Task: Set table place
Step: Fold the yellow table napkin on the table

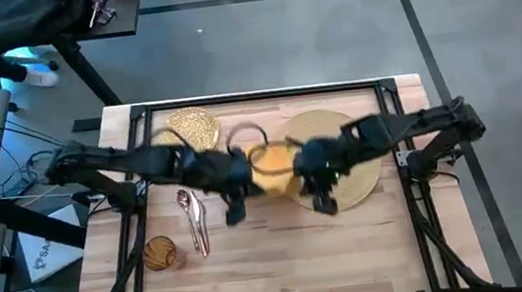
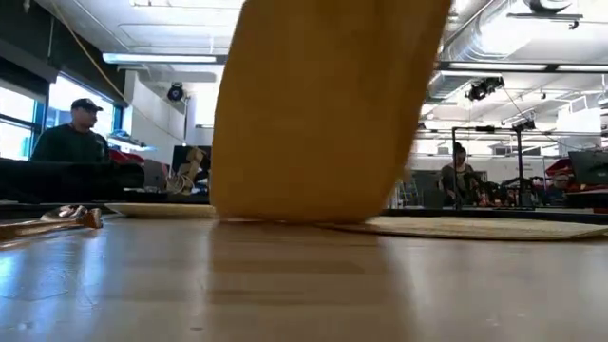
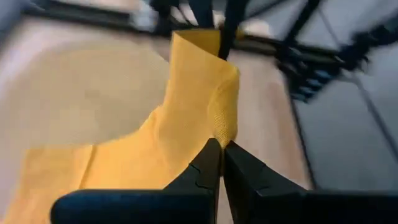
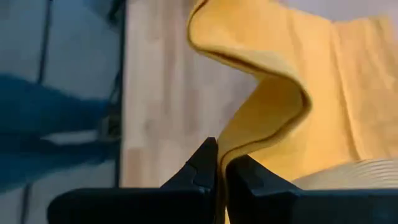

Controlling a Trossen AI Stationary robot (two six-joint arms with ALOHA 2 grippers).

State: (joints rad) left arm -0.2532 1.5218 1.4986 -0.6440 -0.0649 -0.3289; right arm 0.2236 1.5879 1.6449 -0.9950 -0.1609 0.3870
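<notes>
Both grippers meet over the middle of the tabletop, each pinching the mustard-yellow napkin between them. The left gripper is clenched on a raised fold of the cloth, its two dark fingers pressed together with the fabric rising from between them. The right gripper is likewise clamped on the napkin's edge, which curls up in a loop above its fingers. In the high view the napkin lies partly over the edge of the round straw-coloured mat, which sits toward the tabletop's right side near the far edge. The glittery gold plate rests near the far edge, left of centre. The metallic cutlery lies on the left half of the tabletop, and the amber tumbler stands beside it, closer to the left edge. From table height the napkin hangs as a broad yellow sheet touching the wood.
</notes>
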